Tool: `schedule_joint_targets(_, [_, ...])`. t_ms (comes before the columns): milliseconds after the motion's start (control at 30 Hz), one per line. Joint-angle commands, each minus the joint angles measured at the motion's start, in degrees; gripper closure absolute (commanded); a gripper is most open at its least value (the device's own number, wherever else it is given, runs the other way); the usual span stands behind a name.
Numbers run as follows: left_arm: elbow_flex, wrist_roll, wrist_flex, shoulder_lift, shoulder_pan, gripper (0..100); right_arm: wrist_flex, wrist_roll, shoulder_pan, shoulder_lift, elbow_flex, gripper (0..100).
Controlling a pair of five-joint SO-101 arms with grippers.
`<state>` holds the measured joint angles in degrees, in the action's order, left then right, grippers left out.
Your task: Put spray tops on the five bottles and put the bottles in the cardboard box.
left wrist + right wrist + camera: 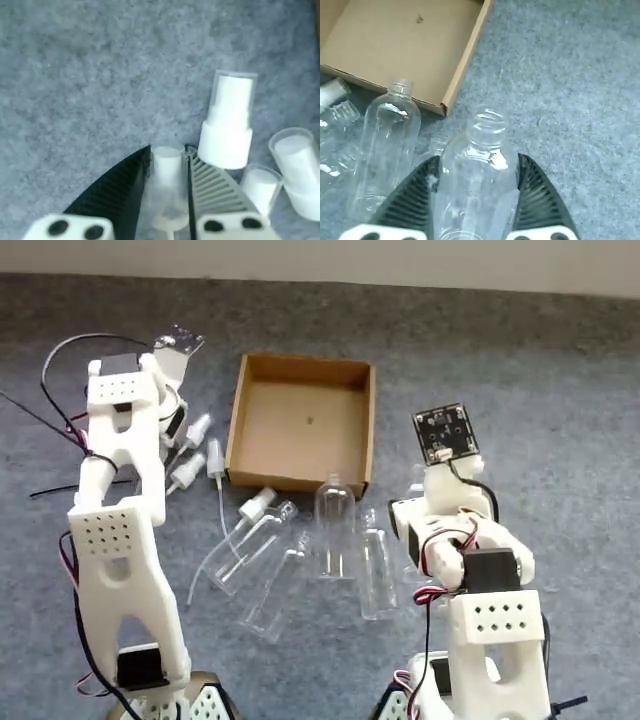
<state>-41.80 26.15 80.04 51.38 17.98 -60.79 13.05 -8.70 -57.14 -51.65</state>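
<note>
Left hand (168, 148): pinching one spray top (166, 182) between both fingers, pressing snugly against its sides, sitting low over the grey bench (560, 390). Loose spray tops (227, 125): lying just beside that hand, three showing in its wrist view. Right hand (477, 162): clasping a clear bottle (481, 132) around the body, fingers spreading only as wide as the bottle, neck standing uncapped. Cardboard box (237, 425): resting on the bench between the arms, near the held bottle. Four further bottles (335, 525): lying on the bench in front of the box.
</note>
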Motion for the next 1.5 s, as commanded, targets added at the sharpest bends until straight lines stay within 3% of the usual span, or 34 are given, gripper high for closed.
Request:
schedule_joint_targets(0, [-7.78, -0.53, 4.75, -2.15, 1.54, 98, 0.04, 0.35, -0.57, -1.45, 0.84, 99.5])
schedule_joint_targets(233, [-24.75, -0.53, 19.60, -9.71, 3.56, 98, 0.22, 0.70, -0.57, -1.45, 1.45, 99.5])
schedule_joint_targets(400, [-27.56, -5.19, 21.80, -20.70, 6.02, 98, 1.27, 0.44, -0.57, -1.54, 4.09, 99.5])
schedule_joint_targets(500, [-17.27, -6.59, 21.89, -30.99, 6.46, 98, 3.56, 0.00, -0.57, -1.54, 6.11, 99.5])
schedule_joint_targets(600, [-1.27, -6.68, 21.71, -44.97, 6.02, 98, 8.13, -5.71, -2.42, -1.54, 6.37, 99.5])
schedule_joint_targets(733, [17.45, -6.68, 21.63, -67.21, 1.36, 98, 14.90, -10.29, -11.74, -1.54, 6.02, 99.5])
schedule_joint_targets(833, [23.60, -8.26, 21.10, -81.80, -4.79, 97, 19.91, -10.37, -19.30, -1.54, 5.85, 99.5])
schedule_joint_targets(1033, [21.41, -20.48, 13.10, -94.64, -13.41, 97, 21.23, -10.64, -24.31, -2.07, 3.91, 99.5])
schedule_joint_targets(1233, [21.58, -28.13, 3.16, -94.90, -26.95, 98, 31.69, -10.29, -25.45, -17.01, -12.44, 99.5])
schedule_joint_targets(1467, [27.30, -29.98, -14.95, -94.20, -41.19, 98, 31.52, -10.20, -25.63, -26.51, -22.11, 99.5])
